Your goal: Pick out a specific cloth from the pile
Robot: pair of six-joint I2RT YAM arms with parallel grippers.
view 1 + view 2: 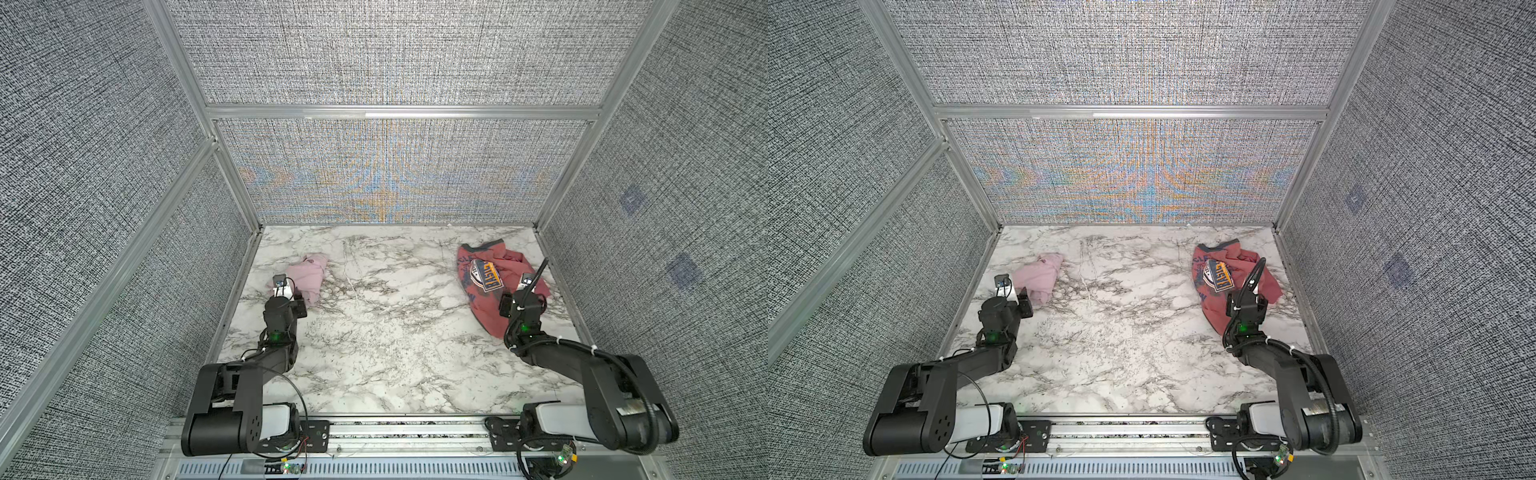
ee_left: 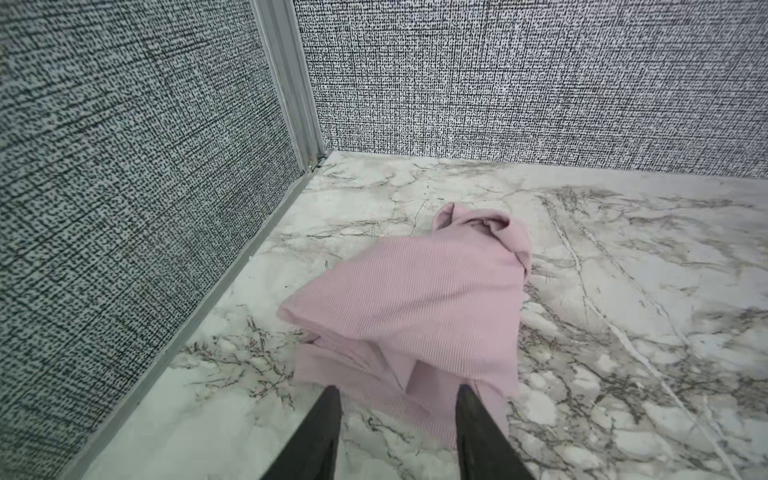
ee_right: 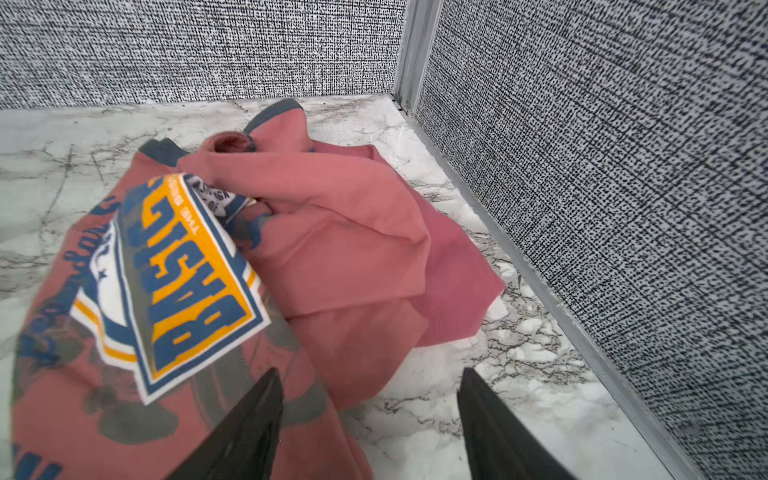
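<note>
Grey woven wall panels (image 1: pixel 386 62) in metal framing (image 1: pixel 399 111) are closing round a white marble-patterned tabletop (image 1: pixel 386 332) on three sides. A salmon-red T-shirt (image 1: pixel 494 286) with a blue, orange and white print is lying crumpled near one back corner, and I am placing everything else from it. Well apart from the T-shirt, across bare marble toward the opposite side wall, the pale pink cloth (image 1: pixel 309 276) is sitting in a loose bundle by itself. The left hand (image 2: pixel 397 388) is hovering at the cloth's edge, its fingers standing moderately apart with pink fabric lying between the tips. It is pinching nothing, and the tips are not touching the fabric. The right hand (image 3: pixel 370 372) is hanging over the T-shirt's edge with its fingers spread wider, one tip over red fabric and one over marble, gripping nothing.
</note>
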